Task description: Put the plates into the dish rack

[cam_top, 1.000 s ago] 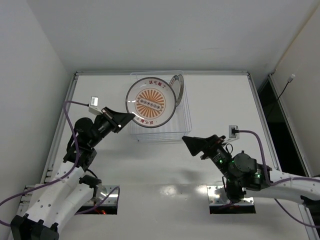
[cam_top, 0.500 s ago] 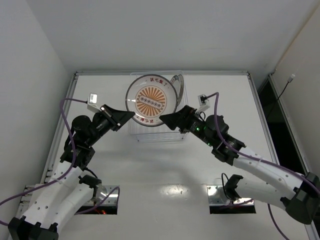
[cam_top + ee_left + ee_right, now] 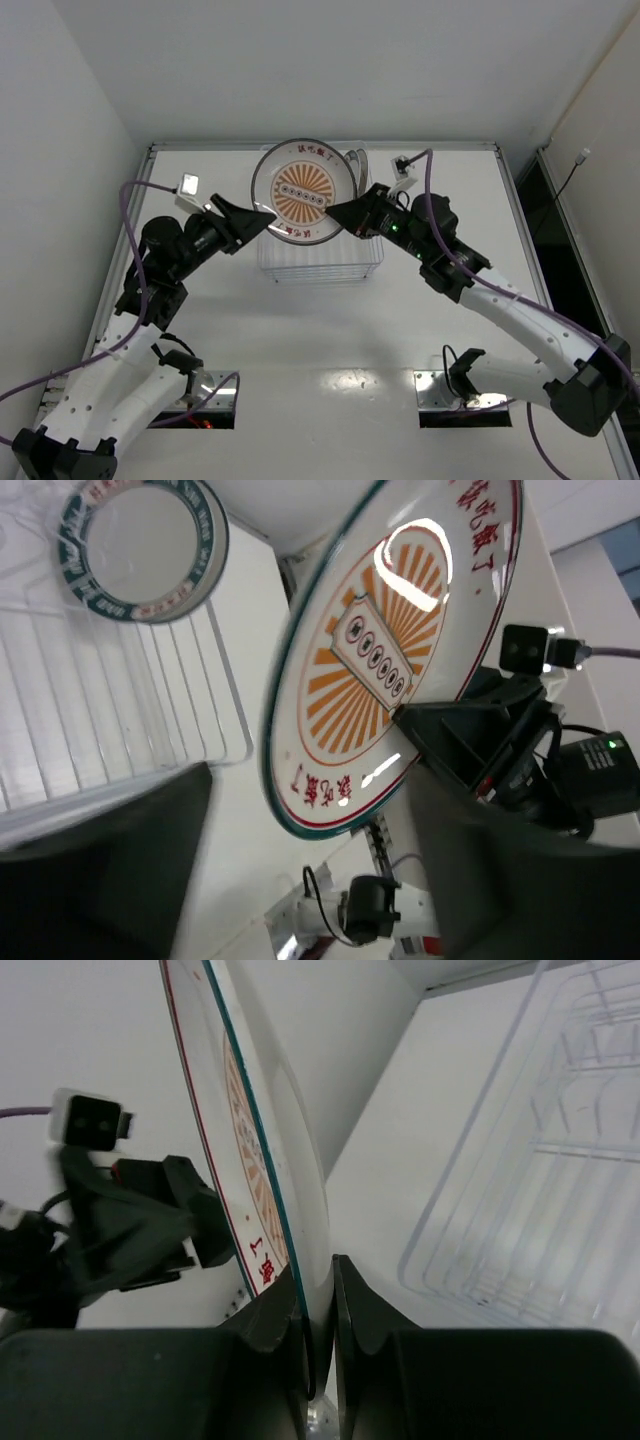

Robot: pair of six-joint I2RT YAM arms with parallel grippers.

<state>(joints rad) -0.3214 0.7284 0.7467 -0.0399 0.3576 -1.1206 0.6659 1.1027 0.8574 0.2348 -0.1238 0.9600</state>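
The orange sunburst plate (image 3: 302, 190) hangs tilted on edge above the clear dish rack (image 3: 320, 262). My right gripper (image 3: 335, 212) is shut on its lower right rim; in the right wrist view the fingers (image 3: 275, 1310) pinch the plate's edge (image 3: 260, 1140). My left gripper (image 3: 265, 216) is open at the plate's left rim, and its jaws stand wide apart on either side of the plate (image 3: 390, 650). A plate with a dark-blue rim (image 3: 358, 170) stands upright at the rack's far end, also in the left wrist view (image 3: 140, 545).
The rack's wire prongs (image 3: 120, 710) run beneath the orange plate, and its clear wall (image 3: 540, 1180) lies beneath my right gripper. White walls close in the table at the back and both sides.
My right arm swung in from the near right and shut on the orange plate's rim. My left gripper, which held the plate, has opened. The plate has shifted slightly farther back.
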